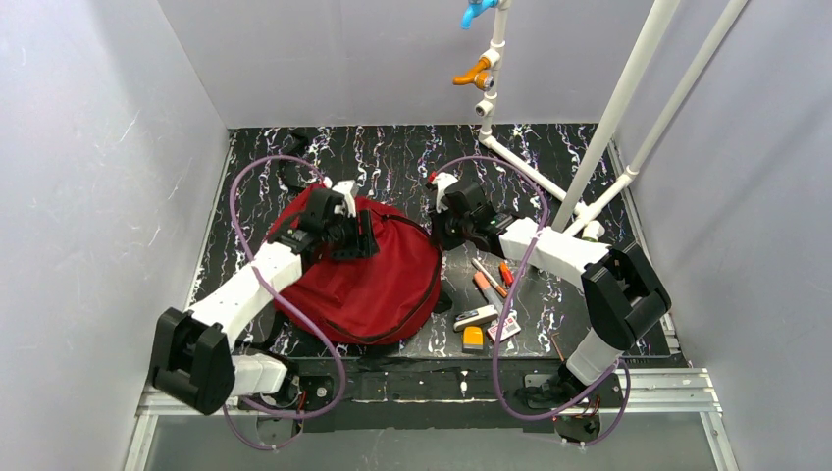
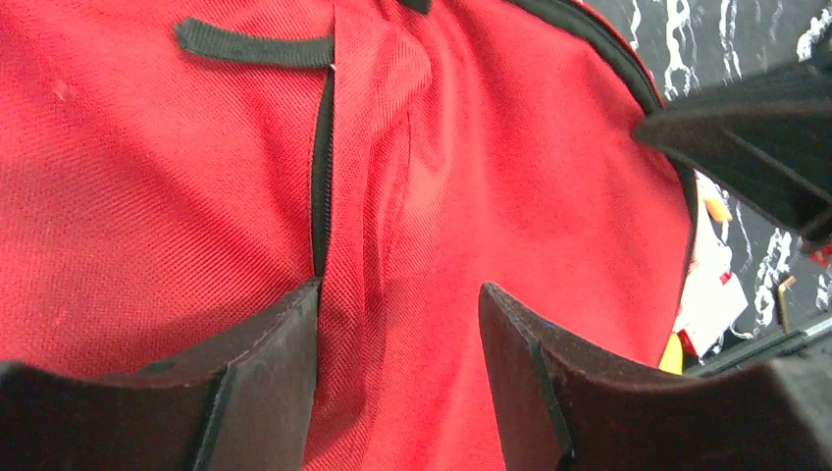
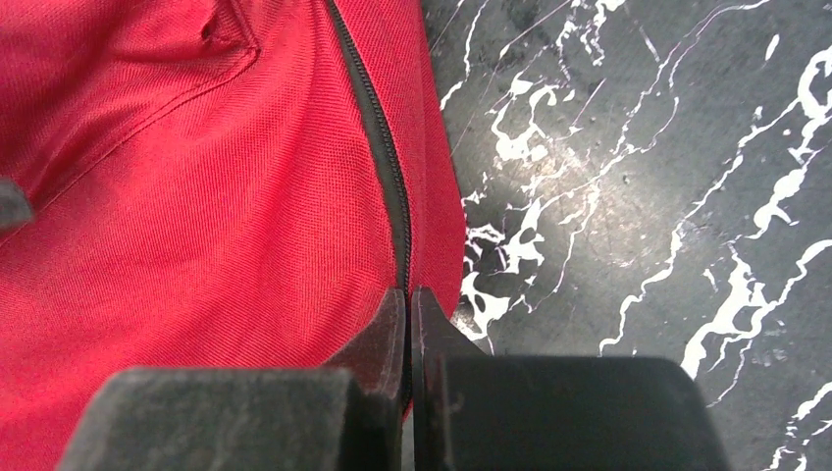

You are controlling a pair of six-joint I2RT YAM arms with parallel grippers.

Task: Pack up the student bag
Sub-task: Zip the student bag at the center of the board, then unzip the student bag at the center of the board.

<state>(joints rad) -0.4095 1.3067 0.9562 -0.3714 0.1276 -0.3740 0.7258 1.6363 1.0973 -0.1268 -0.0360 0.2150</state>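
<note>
Dark red cloth fills most of the left wrist view and about half of the right: the dark red soft fabric student bag (image 1: 378,285) lies on the black marbled counter (image 1: 392,157) between the arms, with pens and cards (image 1: 488,294) loose to its right. Our right fingers (image 3: 407,314) are closed on the bag's edge, where the black zip (image 3: 378,137) runs into them. Our left fingers (image 1: 363,238) stand apart astride a raised fold (image 2: 368,196), gripping nothing. We judge the bag is being opened. To do it well, we should close the left fingers squarely on that fold and pull gently away from the right hold.
</note>
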